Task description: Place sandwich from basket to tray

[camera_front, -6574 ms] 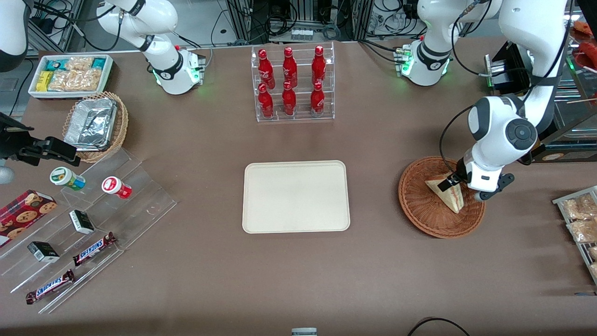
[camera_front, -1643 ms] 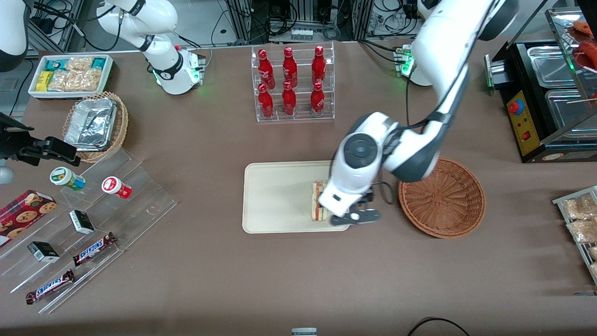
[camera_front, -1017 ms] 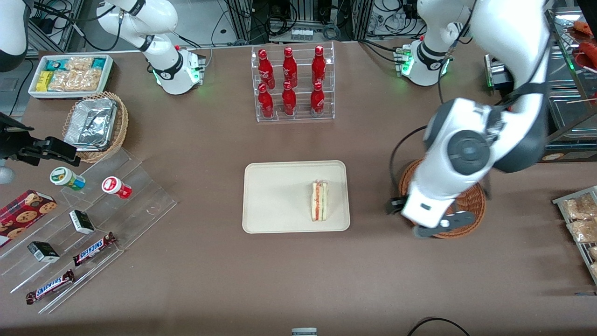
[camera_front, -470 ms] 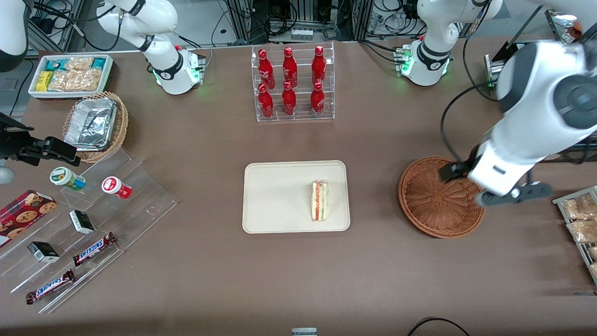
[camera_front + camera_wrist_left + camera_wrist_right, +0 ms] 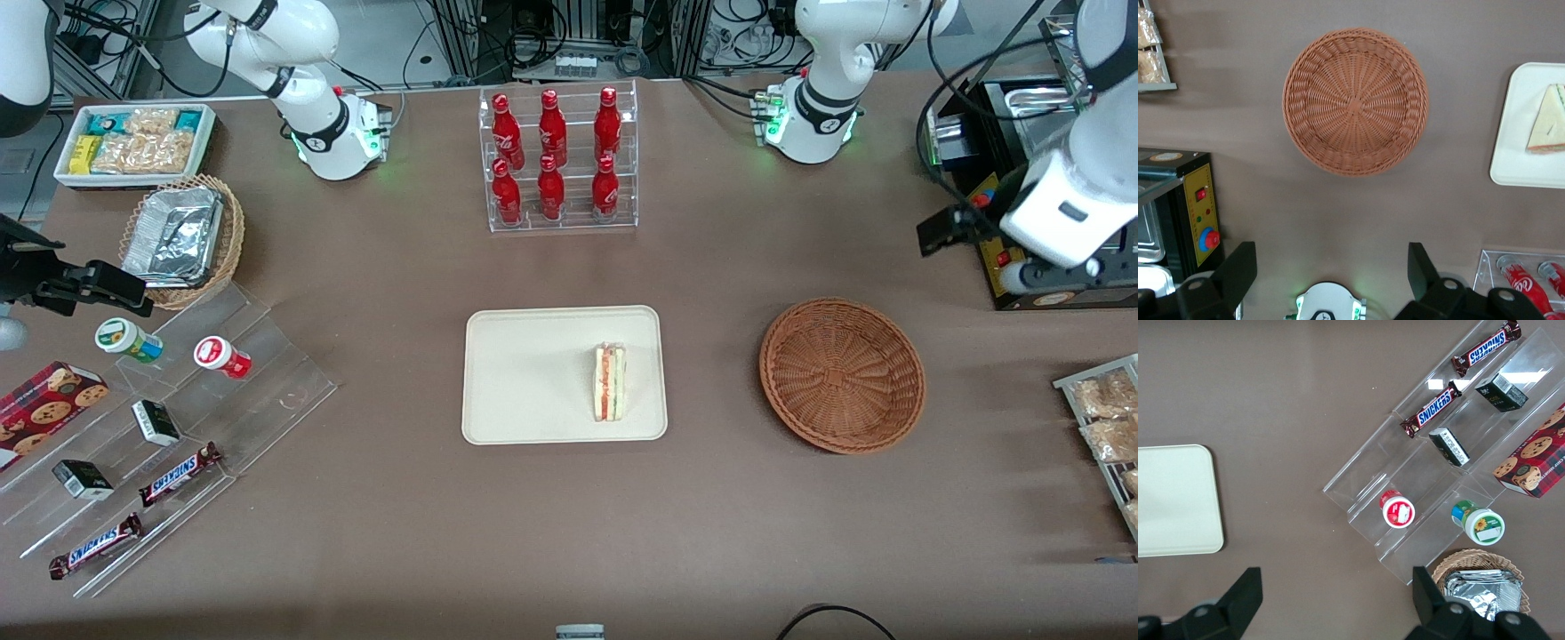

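Now I see the sandwich point(image 5: 610, 382) lying on the tray point(image 5: 524, 373), at the tray's end nearest the basket point(image 5: 841, 374), with its red and green filling edge showing up toward the front camera. It sits inside the rim, close to the tray's short edge but not over it. From my wrist camera the sandwich point(image 5: 1547, 120) shows as a pale triangle on the tray point(image 5: 1518, 153), and the basket point(image 5: 1355, 101) lies beside the tray with bare table between them; nothing is in the basket.

My gripper point(image 5: 1331, 283) is well away from the sandwich. In the front view it point(image 5: 1031, 267) hangs high above the working arm's end of the table, farther from the front camera than the basket and next to the black box with the red button point(image 5: 981, 200). The basket lies between the gripper and the tray, so the sandwich is well apart from the hand and nothing touches it. The two fingers point(image 5: 1238, 270) stand wide apart with nothing between them; through the gap I see only table and the arm's base with its green light point(image 5: 1330, 303).

Red bottles point(image 5: 551, 156) stand in a clear rack, farther from the front camera than the tray
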Controlling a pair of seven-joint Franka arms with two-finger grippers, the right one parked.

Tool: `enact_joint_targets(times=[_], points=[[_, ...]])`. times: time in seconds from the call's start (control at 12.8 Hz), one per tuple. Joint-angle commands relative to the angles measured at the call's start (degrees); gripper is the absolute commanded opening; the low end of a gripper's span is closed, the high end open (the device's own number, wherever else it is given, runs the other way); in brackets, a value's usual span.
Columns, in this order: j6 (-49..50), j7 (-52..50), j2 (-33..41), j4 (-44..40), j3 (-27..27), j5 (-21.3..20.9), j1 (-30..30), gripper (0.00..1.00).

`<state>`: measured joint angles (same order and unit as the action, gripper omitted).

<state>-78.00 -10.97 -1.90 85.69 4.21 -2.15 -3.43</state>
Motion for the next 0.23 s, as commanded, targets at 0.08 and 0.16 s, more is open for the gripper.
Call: enact_joint_targets(times=[0.08, 0.16], points=[[-0.4, 0.9, 5.8, 6.2, -0.3, 0.7, -0.3, 1.00], [-0.6, 0.9, 5.7, 6.2, -0.3, 0.7, -0.3, 1.00]])
